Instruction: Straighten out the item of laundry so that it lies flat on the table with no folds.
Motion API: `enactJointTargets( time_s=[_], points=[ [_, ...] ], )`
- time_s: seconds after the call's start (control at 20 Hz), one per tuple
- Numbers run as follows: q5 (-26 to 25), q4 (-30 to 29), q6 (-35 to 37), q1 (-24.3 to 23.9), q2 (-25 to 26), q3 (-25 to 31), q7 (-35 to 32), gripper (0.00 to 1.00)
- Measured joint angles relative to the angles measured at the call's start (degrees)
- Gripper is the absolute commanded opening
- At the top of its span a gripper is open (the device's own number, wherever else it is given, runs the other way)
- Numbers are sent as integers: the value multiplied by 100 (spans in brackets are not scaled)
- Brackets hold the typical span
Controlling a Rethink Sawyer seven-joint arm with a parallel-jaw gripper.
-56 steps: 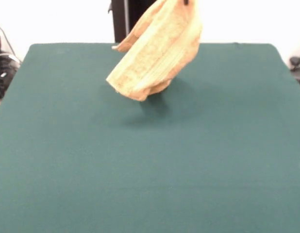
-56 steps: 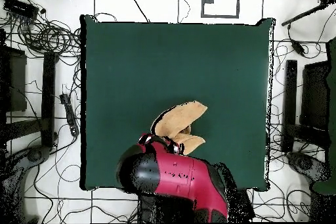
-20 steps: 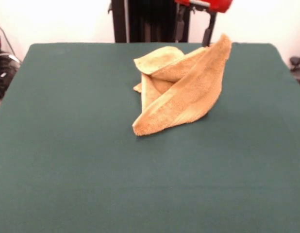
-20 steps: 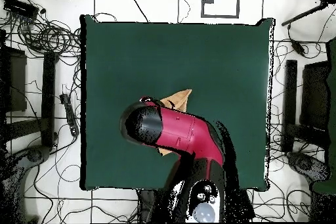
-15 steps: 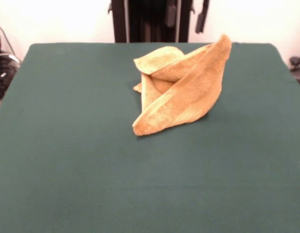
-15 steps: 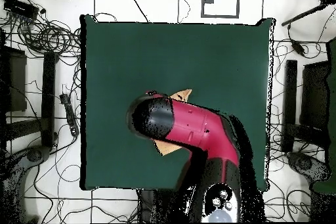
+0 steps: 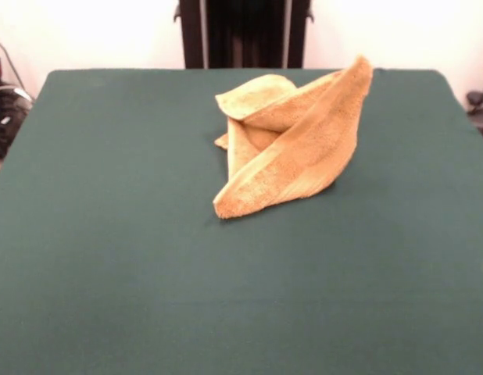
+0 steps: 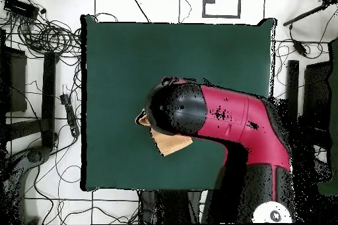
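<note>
A: Where do we find the towel (image 7: 292, 144) now?

B: On the table's (image 7: 109, 258) far half, just right of the middle in the front view; it stands crumpled, one flap tented up to a peak and another curled over behind it, so we judge it far from flat, with the folds left to be drawn out.

A: And the pincer?

B: It is high above the table, though open or closed we cannot tell; from above the red and black arm (image 8: 218, 113) covers most of the towel, with the gripper beneath it, and the front view shows none of it.

A: The surroundings?

B: Dark green cloth, otherwise bare; cables (image 8: 39, 34) sprawl over the pale floor beside it.
</note>
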State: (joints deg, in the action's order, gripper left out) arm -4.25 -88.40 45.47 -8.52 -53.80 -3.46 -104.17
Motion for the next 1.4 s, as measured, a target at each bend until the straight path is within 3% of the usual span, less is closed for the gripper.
enactJointTargets(
  time_s=[0.3,0.5,0.75,0.95,1.15,1.4],
  points=[
    [-303,0,-19,-76,-121,372,10,100],
    [-531,-41,-19,-437,-230,1094,308,100],
    [-634,-208,-20,-999,-312,1927,1054,100],
    [-802,-391,-28,-1589,-275,2665,2030,100],
    [-1033,-450,-56,-1915,-88,3047,2718,100],
    [-1353,-467,-89,-2064,172,3286,3047,100]
  ],
)
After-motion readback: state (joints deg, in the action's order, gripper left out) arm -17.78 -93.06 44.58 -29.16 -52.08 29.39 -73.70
